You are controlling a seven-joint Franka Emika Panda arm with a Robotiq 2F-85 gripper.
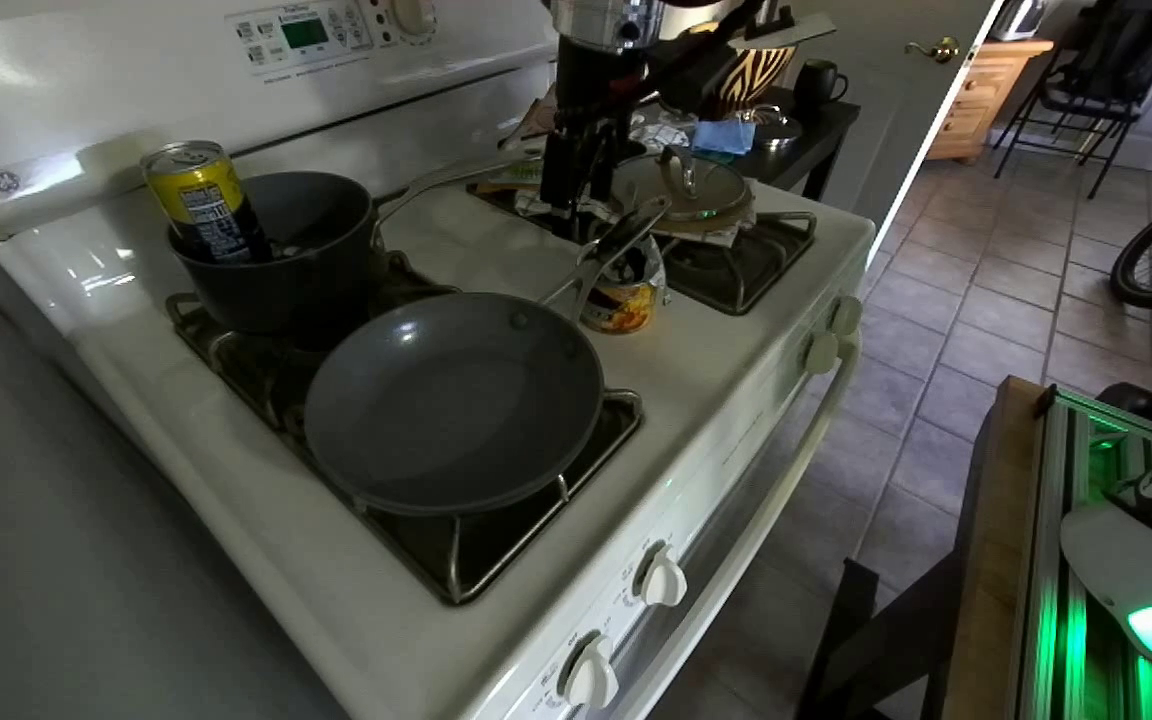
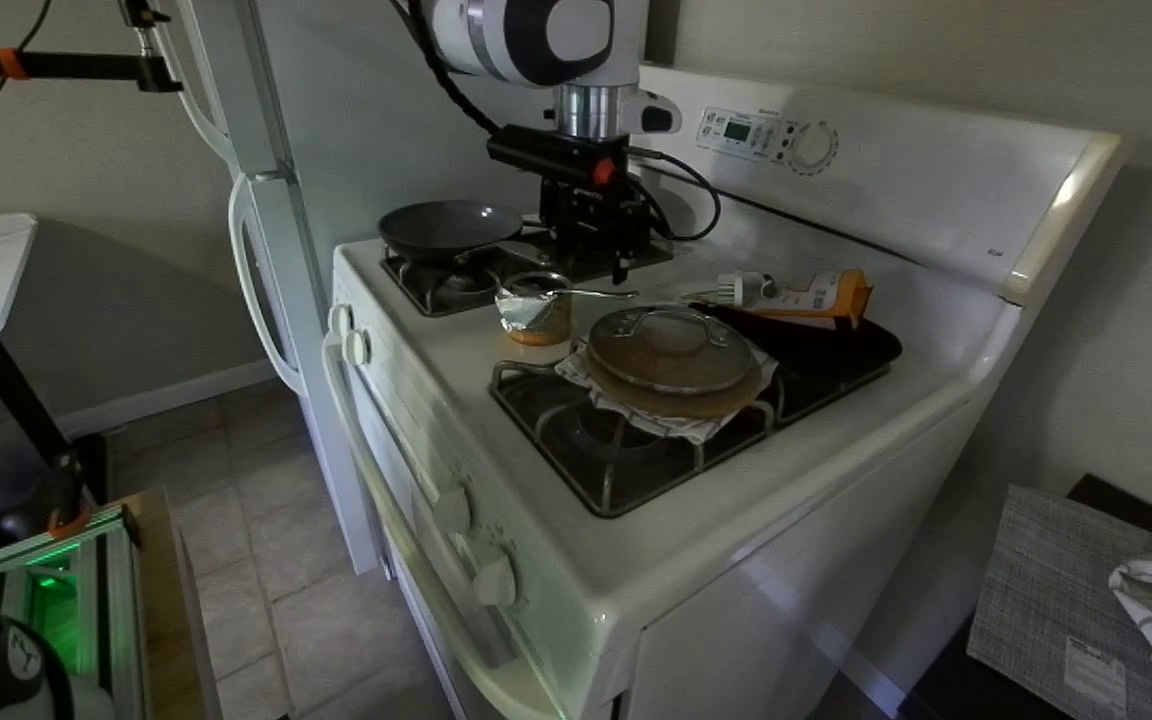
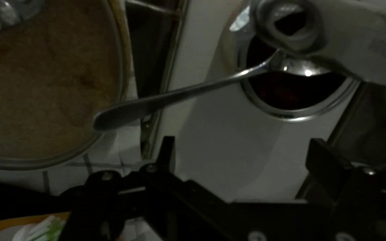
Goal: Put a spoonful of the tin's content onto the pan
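The pan (image 1: 456, 400), dark grey and shallow, sits on a front burner in both exterior views. Its handle (image 3: 364, 43) reaches over part of the tin's mouth in the wrist view. The tin (image 1: 621, 308), with an orange-brown label and torn foil, stands on the white stovetop; its rim (image 3: 292, 117) shows in the wrist view. Its content (image 3: 285, 95) looks dark reddish inside. A metal spoon (image 3: 193, 92) lies across the tin, bowl over the mouth, handle sticking out toward the glass lid. My gripper (image 3: 241, 144) is open and empty, above the stovetop beside the tin, apart from the spoon.
A glass lid (image 2: 671, 350) rests on a round brown thing and a checked cloth over a burner. A black pot (image 1: 276, 270) holds a tilted yellow can (image 1: 198, 200). An orange-and-white package (image 2: 821, 297) lies toward the back. Burner grates (image 2: 606, 460) stand up from the stovetop.
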